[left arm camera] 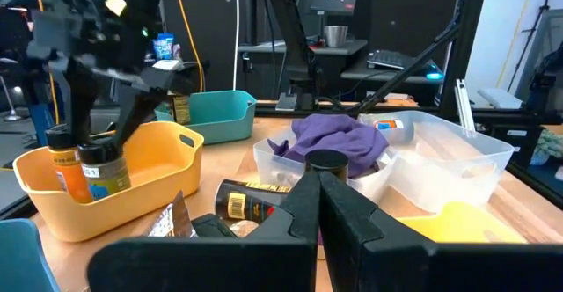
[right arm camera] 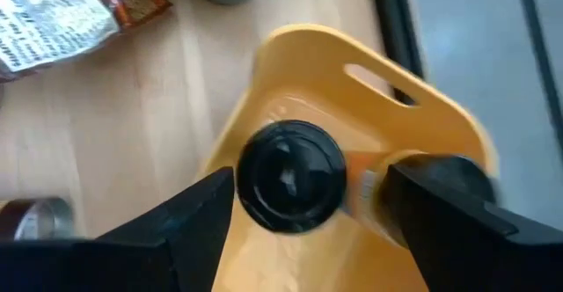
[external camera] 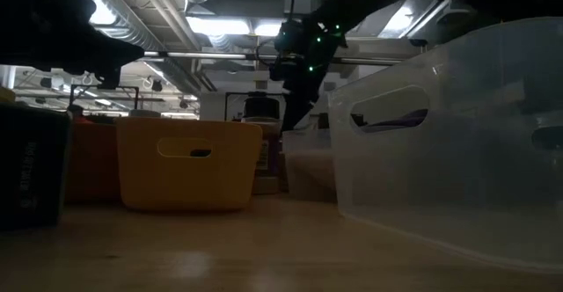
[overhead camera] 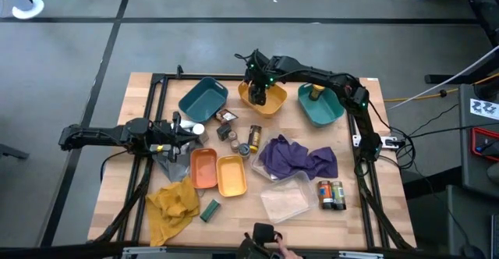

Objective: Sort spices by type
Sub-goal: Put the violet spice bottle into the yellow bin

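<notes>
A yellow-orange tray (overhead camera: 273, 103) stands at the table's far middle. Two black-lidded spice jars stand upright on its floor: one with a dark label (left arm camera: 103, 171) (right arm camera: 290, 176) and one with an orange body (left arm camera: 60, 162). My right gripper (right arm camera: 308, 206) (overhead camera: 260, 94) hangs over the tray, open and pointing steeply down. Its fingers stand on either side of the dark-labelled jar, with a gap at each side. My left gripper (left arm camera: 318, 200) (overhead camera: 195, 136) waits shut and level at the table's left. More spice jars lie loose at the table's middle (overhead camera: 254, 138).
Teal trays (overhead camera: 204, 97) (overhead camera: 327, 112) flank the yellow-orange tray, the right one holding a jar (overhead camera: 316, 93). An orange tray (overhead camera: 204, 168), a yellow tray (overhead camera: 231, 175), a purple cloth (overhead camera: 296, 156), a clear bin (overhead camera: 284, 199), two jars (overhead camera: 330, 194) and a yellow cloth (overhead camera: 171, 204) fill the near half.
</notes>
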